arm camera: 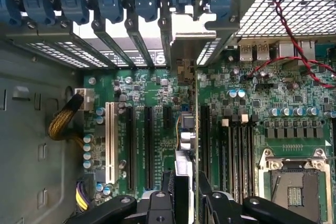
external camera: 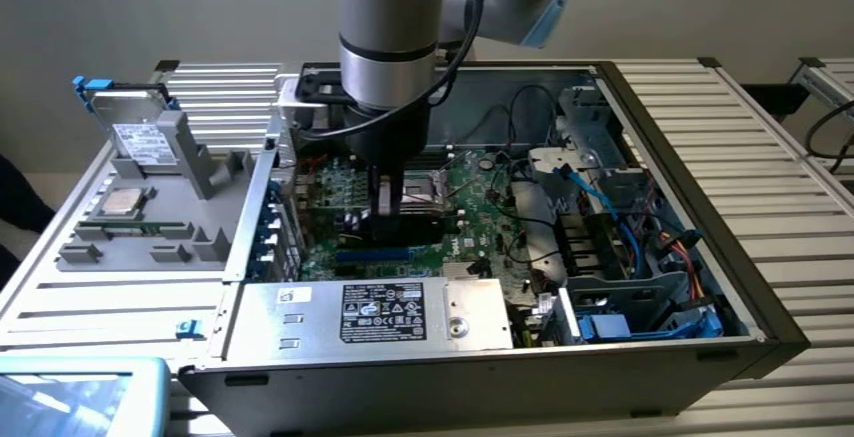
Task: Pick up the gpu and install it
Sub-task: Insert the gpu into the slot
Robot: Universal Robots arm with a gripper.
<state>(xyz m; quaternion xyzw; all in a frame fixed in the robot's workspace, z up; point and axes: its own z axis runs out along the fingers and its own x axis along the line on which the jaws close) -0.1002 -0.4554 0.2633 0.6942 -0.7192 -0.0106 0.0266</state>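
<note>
Inside an open grey steel desktop computer case (external camera: 763, 307) on a slatted metal tabletop (external camera: 787, 157), the robot arm's black 2-fingered hand (arm camera: 186, 181) is clamped on the gpu (arm camera: 195, 103), a flat green circuit card with a black cooler block and a silver metal bracket (arm camera: 184, 31) at 1 end. The card hangs edge-on directly beneath the hand, so no gap separates the 2; the relation that matters is between the card and the board below it. Its long axis runs parallel to the row of long black expansion slots (arm camera: 149, 145) on the large green motherboard (arm camera: 252, 93). The bracket end points at the case's rear wall, where blue plastic slot latches (arm camera: 110, 1) line the openings. In the wrist view the card's thin edge lies between 2 of the black slots, apart from the long white slot (arm camera: 110, 140) on 1 side and the square silver CPU socket (arm camera: 294, 187) on the other. In the exterior view the arm stands upright over the middle of the board, with the card low in the case. Whether the card's lower edge touches a slot cannot be told; by these pictures, seating would turn on that long axis staying true to the slot beneath it
</note>
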